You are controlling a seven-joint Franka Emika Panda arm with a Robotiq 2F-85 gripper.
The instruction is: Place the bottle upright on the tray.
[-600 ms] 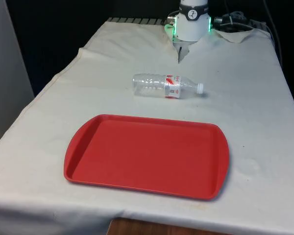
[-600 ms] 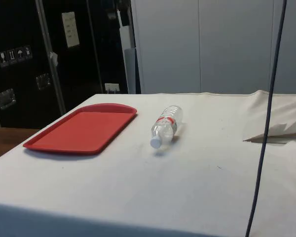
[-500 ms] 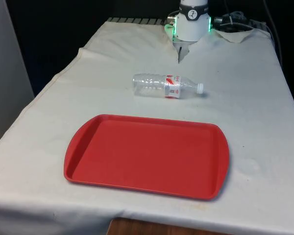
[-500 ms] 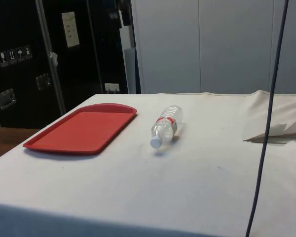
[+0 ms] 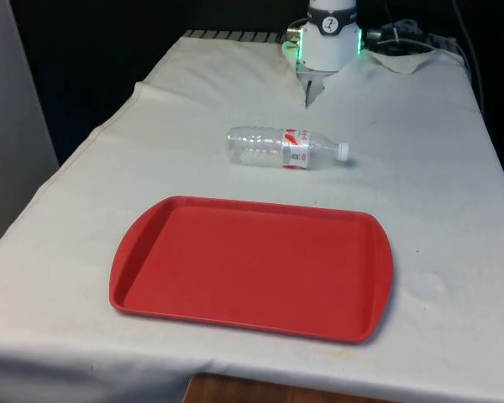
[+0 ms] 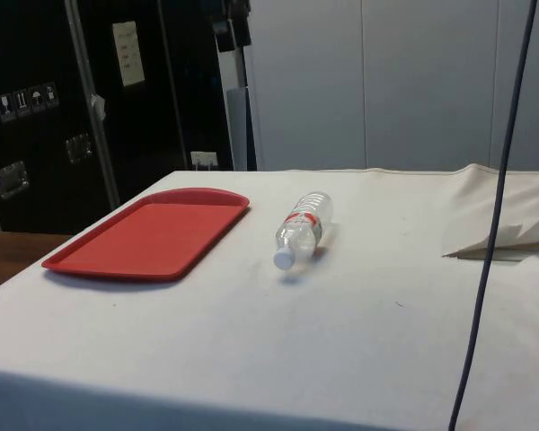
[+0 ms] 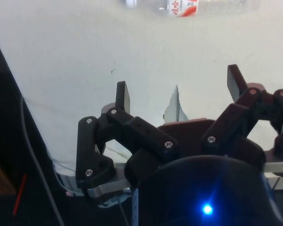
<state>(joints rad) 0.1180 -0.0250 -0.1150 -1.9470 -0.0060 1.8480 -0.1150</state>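
Between the earlier frames and now the bottle and the tray lie exactly where they did; the only changes are a dark cable hanging in the side view, which has swung a little, and the gripper, which has moved slightly. The clear plastic bottle with a red-and-white label and white cap (image 5: 287, 149) lies on its side on the white cloth (image 5: 437, 168), beyond the flat red plastic tray with a raised rim (image 5: 143, 243), well apart from it, cap towards the front view's right. In the wrist view the black two-finger gripper (image 7: 177, 92) has its fingers spread wide with nothing between them, high above the cloth and far from the bottle (image 7: 188, 5). The likely trouble from here: a round, light, probably empty bottle may roll when a finger touches it first on one side, or squirt out of a grasp taken near the tapered neck; tipped upright off-balance, it could topple on the tray. There is open cloth all round the bottle, and the tray's floor is bare, though the tray's near edge sits close to the table's front edge.
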